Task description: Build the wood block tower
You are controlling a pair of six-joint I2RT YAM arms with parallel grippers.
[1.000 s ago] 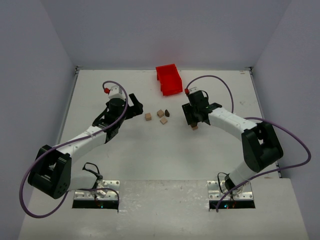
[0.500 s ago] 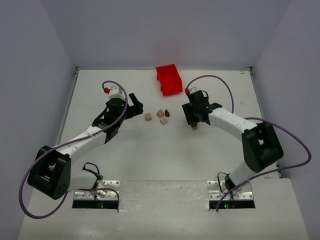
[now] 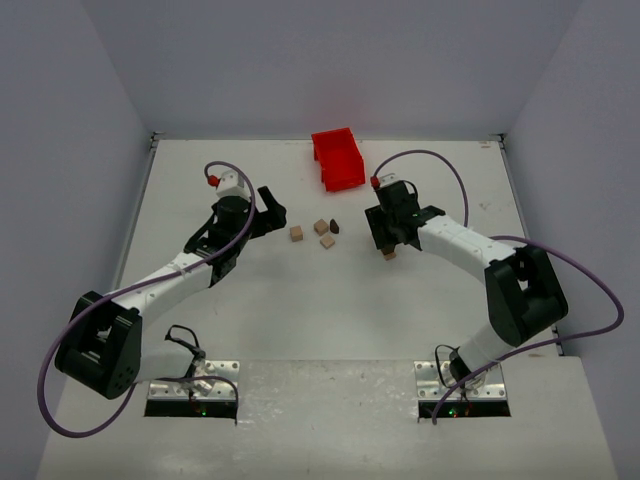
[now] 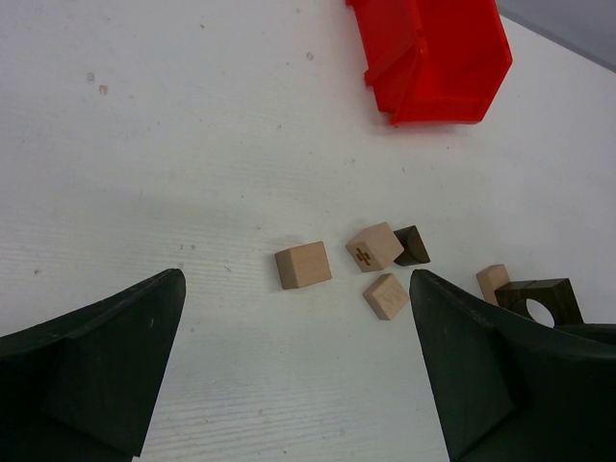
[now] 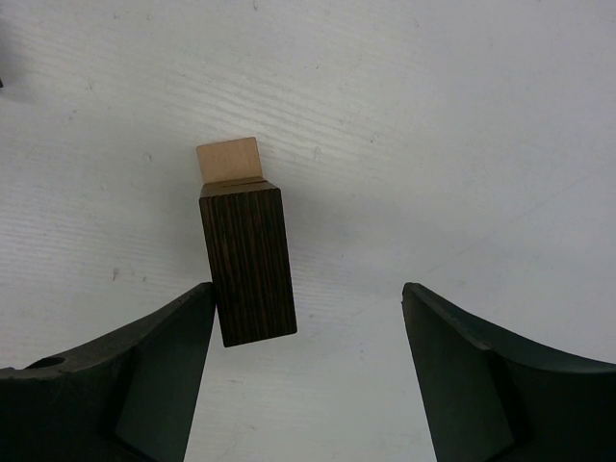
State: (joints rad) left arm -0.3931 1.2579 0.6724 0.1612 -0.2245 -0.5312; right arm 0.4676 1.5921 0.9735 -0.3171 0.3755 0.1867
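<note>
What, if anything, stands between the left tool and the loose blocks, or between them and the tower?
Nothing visible. Bare table lies between the open left tool and the loose blocks, and between those blocks and the tower. The open right tool hangs over the tower, a finger on either side.
</note>
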